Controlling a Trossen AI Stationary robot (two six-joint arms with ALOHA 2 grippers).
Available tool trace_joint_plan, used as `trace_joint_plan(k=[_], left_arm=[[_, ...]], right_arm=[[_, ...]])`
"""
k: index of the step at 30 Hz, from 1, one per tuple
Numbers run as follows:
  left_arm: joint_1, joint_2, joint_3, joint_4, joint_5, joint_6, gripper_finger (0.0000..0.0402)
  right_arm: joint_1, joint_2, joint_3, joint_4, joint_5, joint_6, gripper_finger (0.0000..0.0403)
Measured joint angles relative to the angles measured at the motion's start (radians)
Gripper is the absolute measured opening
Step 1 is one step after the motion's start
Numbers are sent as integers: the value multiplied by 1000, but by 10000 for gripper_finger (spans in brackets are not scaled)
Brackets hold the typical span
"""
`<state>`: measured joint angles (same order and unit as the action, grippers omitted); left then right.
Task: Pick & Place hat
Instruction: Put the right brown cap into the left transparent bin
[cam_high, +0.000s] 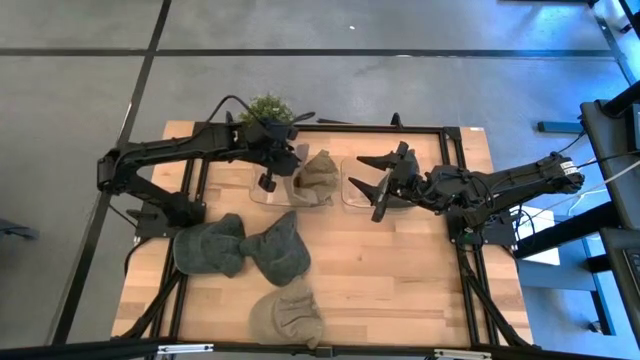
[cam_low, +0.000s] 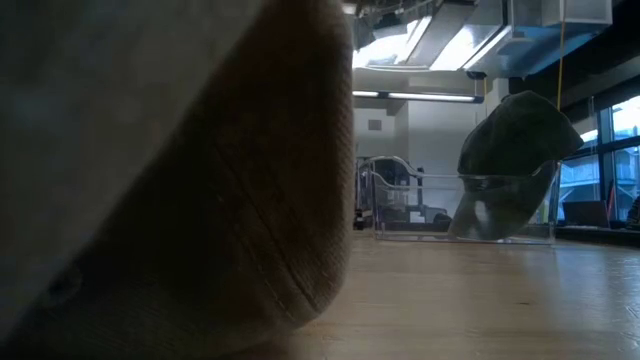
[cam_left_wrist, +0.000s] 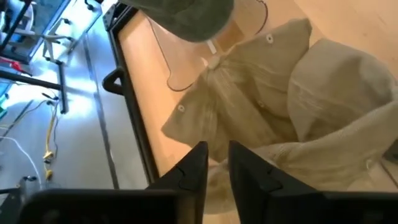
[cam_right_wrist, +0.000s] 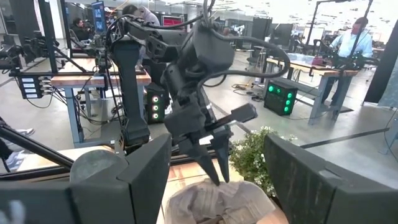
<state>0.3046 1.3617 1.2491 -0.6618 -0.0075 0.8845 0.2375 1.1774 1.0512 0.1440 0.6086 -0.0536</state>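
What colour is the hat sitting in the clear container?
Beige, a light khaki hat; clearest in the left wrist view.

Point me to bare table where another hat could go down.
Bare wood: the right half below the right gripper, and the back-right corner. Crowded: front-left, three hats bunched together; back centre, the tan hat in its clear bin under the left gripper.

A tan hat (cam_high: 318, 176) sits in a clear bin (cam_high: 262, 193) at the table's (cam_high: 400, 280) far side; the left gripper (cam_high: 283, 160) is just beside the hat, the right gripper (cam_high: 368, 180) spread wide, near its other side, three hats (cam_high: 245, 250) lying nearer
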Motion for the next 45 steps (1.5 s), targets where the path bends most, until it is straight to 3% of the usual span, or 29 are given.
trace_joint_plan(k=[3,9,18,20,25,34,41,45], left_arm=[[0,1,0,13,-18,0,91],[-5,-26,6,113,-163,-9,141],[-147,-28,24,129,-15,-302,147],[-201,-23,18,125,-65,-303,146],[-306,30,18,117,-353,-348,145],[-418,149,18,113,-457,-347,146],[-442,159,18,112,-462,-430,153],[-417,159,18,105,-373,-551,155]], right_arm=[[0,0,0,-3,0,0,255],[0,0,0,-15,0,2,255],[0,0,0,-73,-8,32,255],[0,0,0,-104,-9,54,255],[0,0,0,-149,-9,78,255],[0,0,0,-175,-10,76,255],[0,0,0,-234,-92,78,255],[0,0,0,-242,-116,76,255]])
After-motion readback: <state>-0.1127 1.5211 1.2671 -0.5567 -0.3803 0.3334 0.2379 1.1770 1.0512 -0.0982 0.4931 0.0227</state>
